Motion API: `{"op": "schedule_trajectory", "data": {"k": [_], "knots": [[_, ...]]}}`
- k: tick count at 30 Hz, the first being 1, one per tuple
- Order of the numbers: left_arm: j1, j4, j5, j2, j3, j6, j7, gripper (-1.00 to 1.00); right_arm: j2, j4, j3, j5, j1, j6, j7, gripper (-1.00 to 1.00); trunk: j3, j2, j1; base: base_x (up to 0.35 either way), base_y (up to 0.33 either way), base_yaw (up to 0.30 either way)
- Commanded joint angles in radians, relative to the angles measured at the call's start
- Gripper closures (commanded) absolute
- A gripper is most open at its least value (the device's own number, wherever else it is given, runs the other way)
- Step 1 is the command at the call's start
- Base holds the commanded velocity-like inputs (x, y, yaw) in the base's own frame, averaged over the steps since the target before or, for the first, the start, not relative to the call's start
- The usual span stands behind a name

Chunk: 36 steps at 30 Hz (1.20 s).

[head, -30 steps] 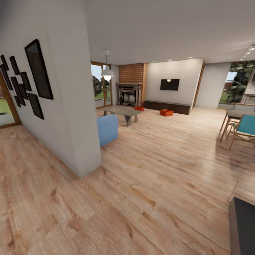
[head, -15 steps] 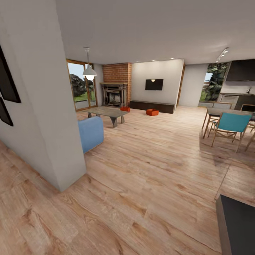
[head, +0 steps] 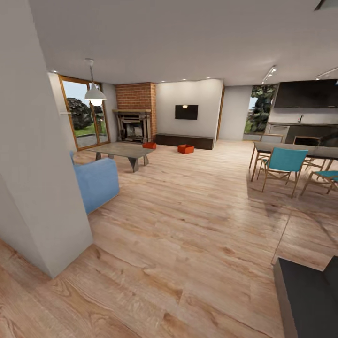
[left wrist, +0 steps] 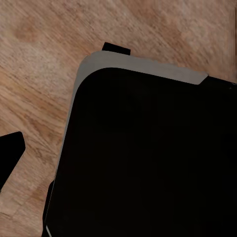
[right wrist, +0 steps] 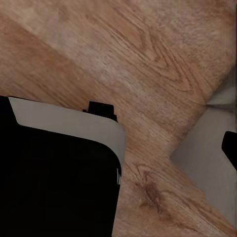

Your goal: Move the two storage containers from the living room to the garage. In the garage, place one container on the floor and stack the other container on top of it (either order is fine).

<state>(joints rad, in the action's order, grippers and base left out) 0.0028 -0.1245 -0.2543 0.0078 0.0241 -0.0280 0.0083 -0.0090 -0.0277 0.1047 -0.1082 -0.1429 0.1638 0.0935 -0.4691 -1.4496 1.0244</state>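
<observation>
The two storage containers stand far off on the light wood-plank floor of the living room. One orange-red container (head: 149, 145) sits by the fireplace behind the coffee table. The other container (head: 186, 149) sits in front of the long dark bench (head: 184, 141) under the wall TV. Both wrist views look down on plank floor and my black, grey-edged base (left wrist: 143, 153) (right wrist: 54, 177). A dark fingertip (left wrist: 10, 154) shows at the edge of the left wrist view, and another dark fingertip (right wrist: 230, 147) at the edge of the right wrist view. Nothing is held in sight.
A white wall corner (head: 42, 188) stands close at the left, with a blue sofa (head: 96, 183) and a low coffee table (head: 123, 151) behind it. A dining table with teal chairs (head: 281, 162) is at the right. Open plank floor runs down the middle toward the containers.
The whole head view has swung and advanced: the wall pictures have left the frame, and the dining set and dark kitchen units now show more fully at the right. The containers have stayed put.
</observation>
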Motion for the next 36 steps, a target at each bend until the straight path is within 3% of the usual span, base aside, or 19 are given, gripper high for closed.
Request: {"op": "schedule_trajectory", "data": {"k": [1, 26, 36], "knots": [[0.000, -0.001, -0.003, 0.000, 0.002, -0.001, 0.001, -1.00, 0.000, -0.003, 0.005, -0.011, -0.001, 0.003, 0.006, -1.00, -0.001, 0.000, 0.001, 0.322, 0.000, -0.019], [0.000, -0.001, -0.002, 0.000, 0.000, -0.001, 0.001, -1.00, 0.000, -0.003, 0.006, -0.011, -0.001, 0.003, 0.006, -1.00, -0.001, 0.000, 0.001, 0.322, 0.000, -0.002], [0.000, -0.001, -0.002, 0.001, 0.000, -0.001, 0.001, -1.00, 0.001, -0.003, 0.010, -0.011, -0.001, 0.003, 0.006, -1.00, -0.004, 0.000, 0.001, 0.322, 0.000, -0.219]]}}
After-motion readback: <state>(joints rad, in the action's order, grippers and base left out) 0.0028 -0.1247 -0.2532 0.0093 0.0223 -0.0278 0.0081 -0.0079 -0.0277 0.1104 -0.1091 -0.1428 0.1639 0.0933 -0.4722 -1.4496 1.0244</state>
